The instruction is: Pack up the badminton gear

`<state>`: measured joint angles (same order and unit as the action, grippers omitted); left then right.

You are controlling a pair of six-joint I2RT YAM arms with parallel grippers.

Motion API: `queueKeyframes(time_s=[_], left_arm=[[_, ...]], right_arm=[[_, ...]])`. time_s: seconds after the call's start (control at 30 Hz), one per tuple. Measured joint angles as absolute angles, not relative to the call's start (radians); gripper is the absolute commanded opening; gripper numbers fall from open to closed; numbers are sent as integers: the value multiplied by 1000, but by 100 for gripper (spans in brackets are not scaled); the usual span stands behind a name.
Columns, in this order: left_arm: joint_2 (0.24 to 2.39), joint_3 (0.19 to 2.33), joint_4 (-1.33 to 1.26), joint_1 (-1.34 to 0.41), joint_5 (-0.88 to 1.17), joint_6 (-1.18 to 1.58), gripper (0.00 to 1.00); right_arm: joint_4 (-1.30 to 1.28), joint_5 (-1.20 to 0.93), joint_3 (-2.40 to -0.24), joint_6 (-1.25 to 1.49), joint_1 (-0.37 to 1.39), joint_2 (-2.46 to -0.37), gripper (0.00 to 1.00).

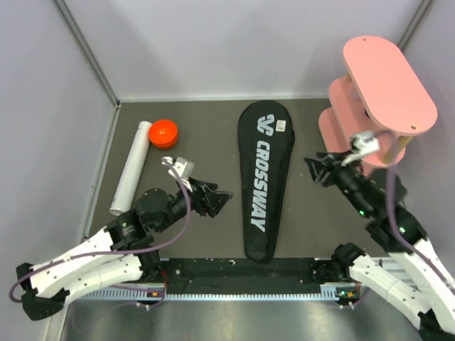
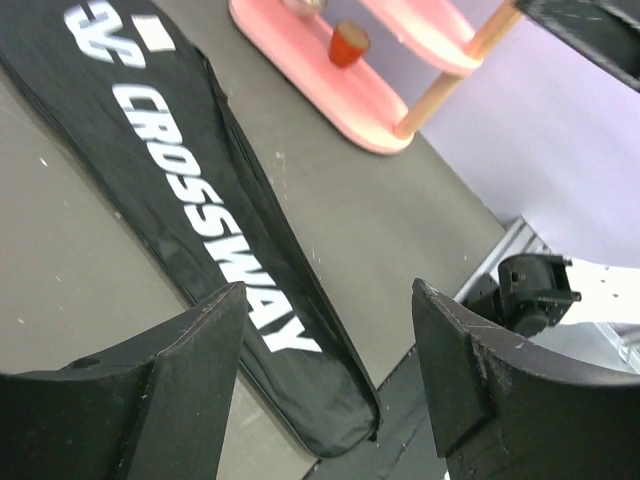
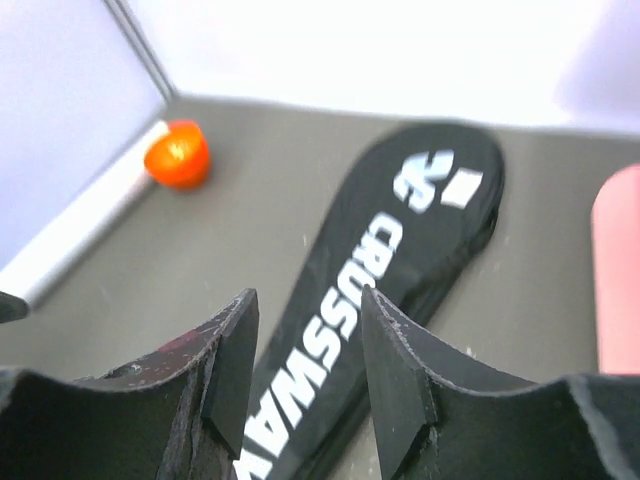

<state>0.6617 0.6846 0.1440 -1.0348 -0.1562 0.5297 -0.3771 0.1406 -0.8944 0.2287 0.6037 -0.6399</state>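
Left pincer, right pincer apart, empty; black racket-shaped fabric bag flat between them. Beyond left pincer, long white tube, orange round cap seemingly off. Rackets, shuttlecocks unseen.

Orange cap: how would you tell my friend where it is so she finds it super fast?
Start at the dark table and go to its far left corner, where a long white tube lies by the wall. The orange cap sits right by the tube's far end, left of the black CROSSWAY bag. Nothing else on that side is round and bright orange.
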Motion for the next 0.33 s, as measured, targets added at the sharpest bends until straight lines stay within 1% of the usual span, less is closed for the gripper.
queueKeyframes(time_s=[0.1, 0.2, 0.23, 0.3, 0.33], left_arm=[[590, 692, 144, -1035, -208, 488, 71], [538, 702, 145, -1035, -245, 449, 71], [522, 708, 146, -1035, -257, 437, 71], [496, 725, 157, -1035, -280, 410, 71], [484, 736, 166, -1035, -290, 396, 71]], right_arm=[[-329, 157, -896, 211, 604, -500, 50], [-319, 160, -909, 183, 604, -447, 59], [-323, 160, -916, 176, 604, -441, 68], [-342, 157, -932, 160, 604, -439, 78], [-350, 153, -941, 154, 604, -438, 84]])
